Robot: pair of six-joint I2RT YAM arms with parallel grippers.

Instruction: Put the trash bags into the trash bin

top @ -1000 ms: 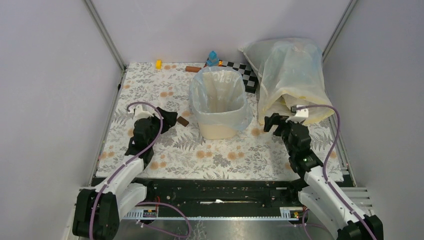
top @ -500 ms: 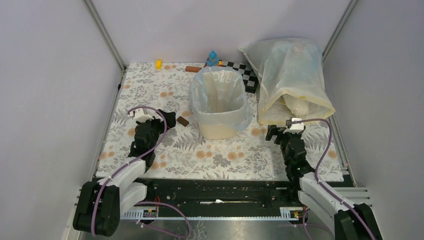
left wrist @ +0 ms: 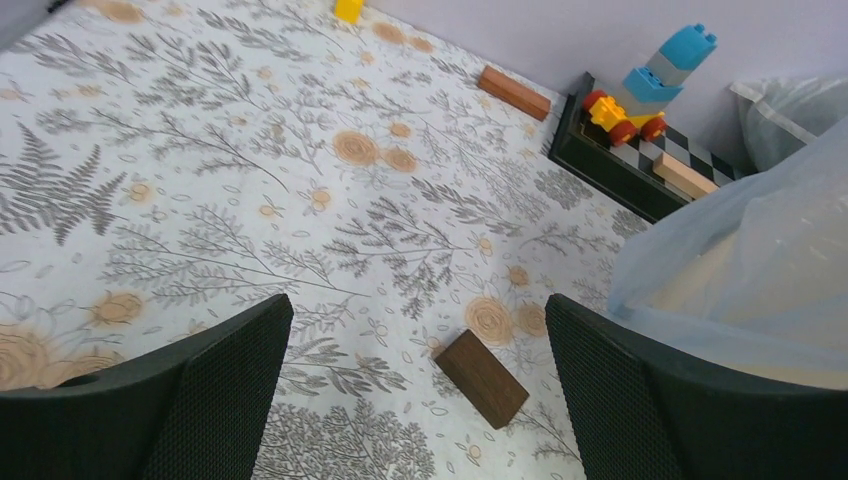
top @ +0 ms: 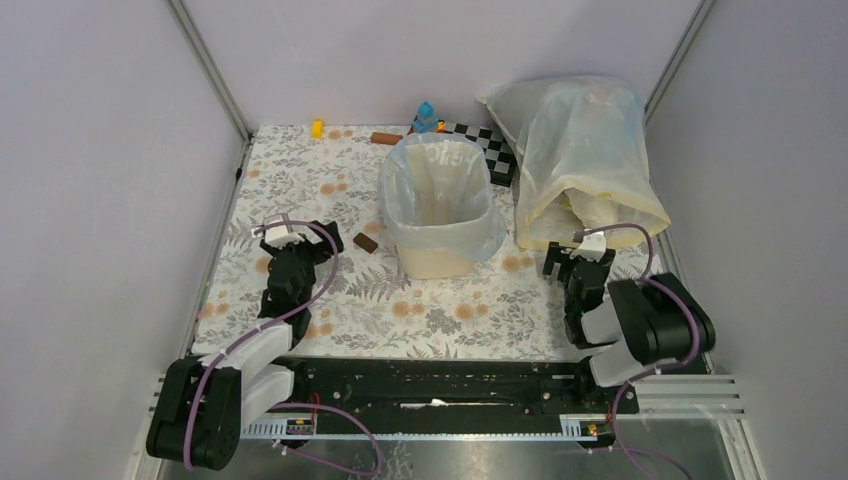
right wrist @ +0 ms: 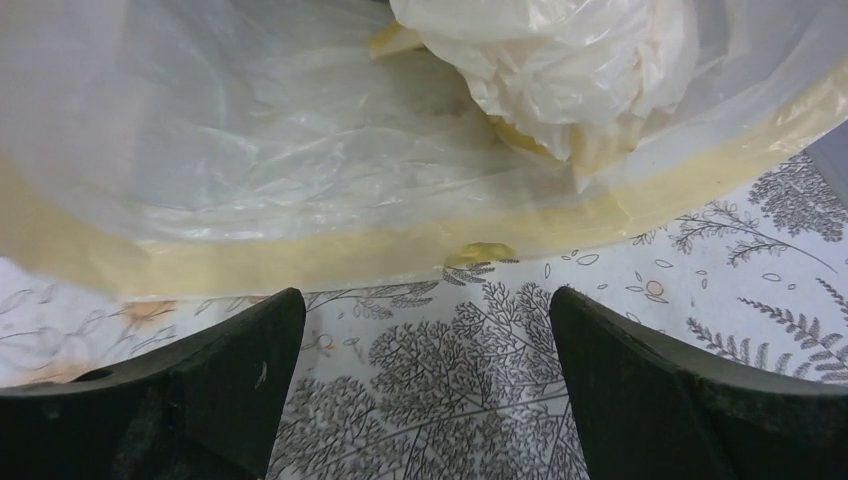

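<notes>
Both pincers stand wide open and empty beside the cream trash bin [top: 438,260], which sits mid-table on a floral cloth [top: 440,310]. The pale-blue trash bag [top: 437,165] lines the bin, its film folded out over the rim. The left gripper [top: 333,240] hovers well above the table near a small brown block [top: 366,242] just left of the bin. The right gripper [top: 560,262] faces the mouth of a large yellowish-clear sack [top: 585,150].
</notes>
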